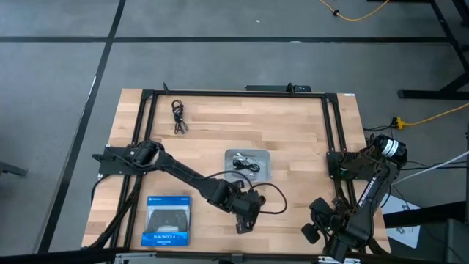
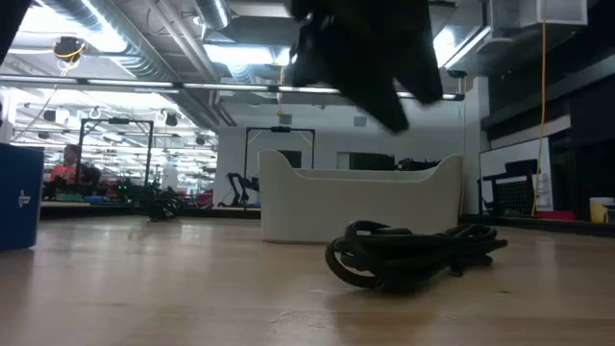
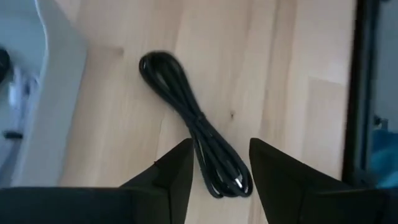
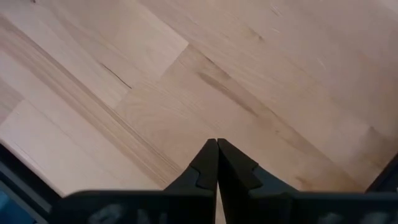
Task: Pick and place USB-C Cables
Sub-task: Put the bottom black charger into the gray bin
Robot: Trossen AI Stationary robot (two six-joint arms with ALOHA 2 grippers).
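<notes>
A black coiled USB-C cable (image 3: 186, 106) lies flat on the wooden table just in front of the light grey tray (image 1: 229, 155), seen in the low view as a dark bundle (image 2: 413, 255). My left gripper (image 3: 221, 146) hangs open above it (image 2: 365, 58), a finger on either side of the bundle's one end, clear of it. Some cables (image 1: 245, 163) lie inside the tray. Another black cable (image 1: 178, 117) rests near the table's far left corner. My right gripper (image 4: 216, 149) is shut over bare wood at the table's near right (image 1: 322, 220).
A blue-and-black boxed game controller (image 1: 167, 220) lies at the near left, also seen as a blue box (image 2: 19, 207) in the low view. A black metal frame (image 1: 234, 93) borders the table's far, left and right sides. Bare wood shows between the tray and the far edge.
</notes>
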